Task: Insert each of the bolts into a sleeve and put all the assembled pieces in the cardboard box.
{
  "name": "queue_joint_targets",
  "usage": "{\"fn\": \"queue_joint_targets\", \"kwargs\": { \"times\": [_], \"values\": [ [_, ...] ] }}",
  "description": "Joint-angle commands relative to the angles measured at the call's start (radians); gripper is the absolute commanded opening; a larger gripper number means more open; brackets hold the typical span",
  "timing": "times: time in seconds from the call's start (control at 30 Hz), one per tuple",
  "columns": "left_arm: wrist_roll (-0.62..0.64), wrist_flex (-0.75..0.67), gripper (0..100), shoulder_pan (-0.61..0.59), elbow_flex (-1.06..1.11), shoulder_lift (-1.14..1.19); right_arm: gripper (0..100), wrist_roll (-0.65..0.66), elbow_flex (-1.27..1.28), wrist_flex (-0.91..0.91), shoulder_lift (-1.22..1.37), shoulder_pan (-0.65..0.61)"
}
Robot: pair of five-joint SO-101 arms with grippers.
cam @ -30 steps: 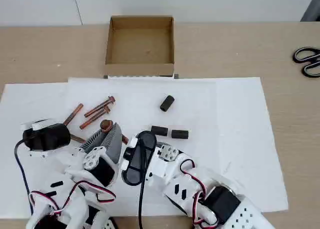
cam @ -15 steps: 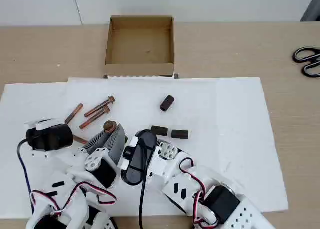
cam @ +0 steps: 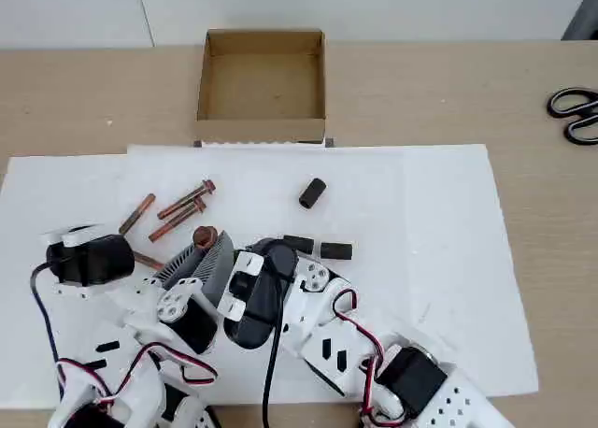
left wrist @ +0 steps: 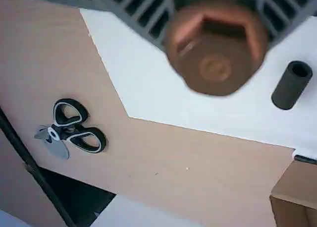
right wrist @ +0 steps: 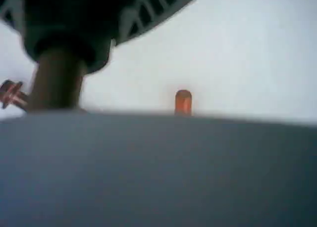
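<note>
Currently inserting | left gripper (cam: 207, 249) clamped on bolt (cam: 204, 235) | right gripper (cam: 266, 260): I can't tell | next: align sleeve (cam: 336, 251)

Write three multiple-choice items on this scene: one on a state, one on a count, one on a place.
1. The cardboard box is:
A. empty
B. half full
C. taped shut

2. How many black sleeves lie on the white paper?
A. one
B. three
C. five

3. The scissors lie:
A. in the box
B. on the paper
C. on the bare table

Answers:
1 A: the high view shows the box's bare floor.
2 B: one sleeve lies alone nearer the box, and two lie side by side below it.
3 C: the scissors sit beyond the paper's edge, on the wood.
</note>
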Motion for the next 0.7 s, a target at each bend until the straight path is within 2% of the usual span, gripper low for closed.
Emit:
{"fn": "queue_joint_targets", "kwargs": {
  "times": [0.0,0.17,0.53,0.6,0.67],
  "values": [
    [0.005,-0.018,0,0.003,-0.005,0.006,0.3,0.015,-0.011,-0.077,-0.010,-0.004],
    [0.003,-0.018,0,0.026,0.008,0.006,0.3,0.092,-0.011,-0.160,-0.008,-0.004],
    [-0.029,-0.020,1,0.049,0.039,0.008,0.3,0.094,-0.011,-0.162,-0.008,-0.004],
    [-0.029,-0.020,4,0.049,0.039,0.008,0.3,0.094,-0.011,-0.160,-0.008,-0.004],
    [-0.031,-0.020,12,0.049,0.039,0.008,0.3,0.094,-0.009,-0.160,-0.008,-0.004]
  ]
}}
